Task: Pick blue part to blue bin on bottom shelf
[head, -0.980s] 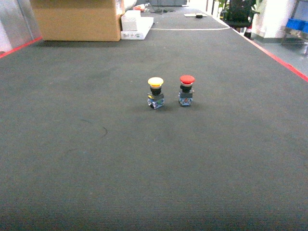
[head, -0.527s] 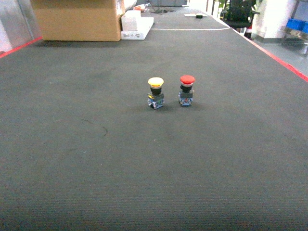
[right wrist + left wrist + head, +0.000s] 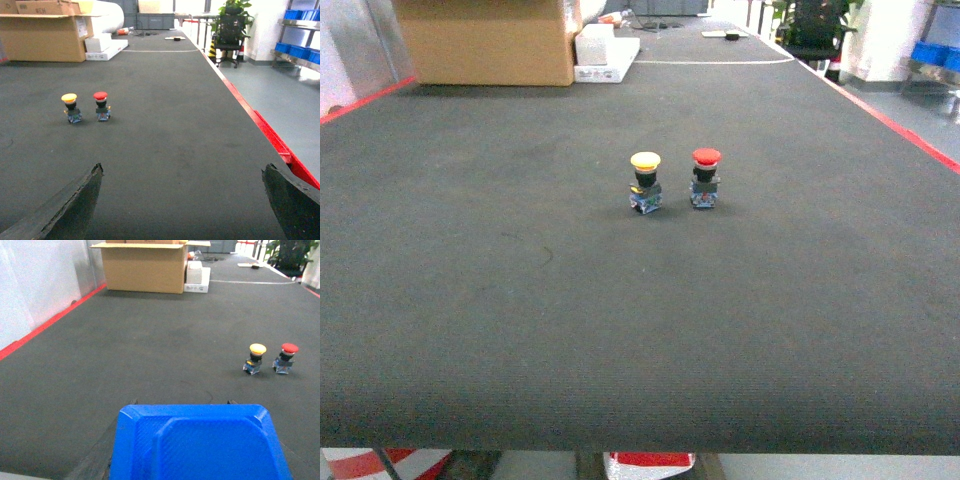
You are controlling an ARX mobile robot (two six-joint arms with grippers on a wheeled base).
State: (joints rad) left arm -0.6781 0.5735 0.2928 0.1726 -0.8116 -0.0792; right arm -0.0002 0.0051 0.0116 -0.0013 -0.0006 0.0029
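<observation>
Compared with a second ago, the head view has pulled back: the near edge of the dark table (image 3: 640, 440) now shows along the bottom of the frame, with red-and-white shapes under it. The yellow button (image 3: 645, 180) and the red button (image 3: 706, 177) sit a little higher in the frame and look smaller, still side by side near the middle. A cardboard box (image 3: 485, 40) fills the upper left with white boxes (image 3: 603, 52) beside it, and a black chair (image 3: 815, 25) stands at the upper right. Neither arm shows in this view.

From the left wrist view, the blue part (image 3: 200, 445) fills the lower middle of the frame as a bright-blue block with cut corners. The left gripper (image 3: 182, 402) is grasping it, with dark fingers (image 3: 102, 452) running along both of its sides. Both buttons stand well apart from it at the right, and the cardboard box is at the top.

From the right wrist view, the right gripper (image 3: 182, 200) is spread wide with nothing between its fingers (image 3: 75, 205), which sit in the two lower corners. Both buttons are at the left. Blue crates (image 3: 300, 50) rest on a steel rack (image 3: 295, 22) at the upper right. Print on the cardboard box is too blurred to read.
</observation>
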